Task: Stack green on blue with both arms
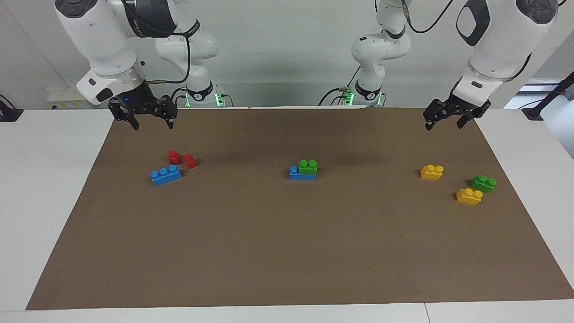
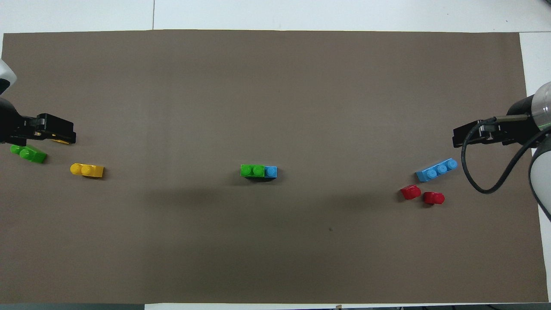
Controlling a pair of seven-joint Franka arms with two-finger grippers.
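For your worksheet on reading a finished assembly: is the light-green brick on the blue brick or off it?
On. The light-green brick sits atop the blue brick mid-mat, covering two studs and leaving one blue stud bare; no gripper touches it.

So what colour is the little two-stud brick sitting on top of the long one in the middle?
Bright light green plastic brick, clearest in the facing view.

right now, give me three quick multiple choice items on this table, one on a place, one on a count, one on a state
1. The light-green brick sits:
A. on the blue brick
B. beside the red bricks
C. in a pincer

2. Yellow bricks on the mat:
A. one
B. two
C. four

3. The right pincer is:
A. shut on a red brick
B. pressing the stack
C. open and holding nothing

Key: 1 A, it covers two of the blue brick's studs; 2 B, one and another lie at the left arm's end; 3 C, fingers apart above the mat.
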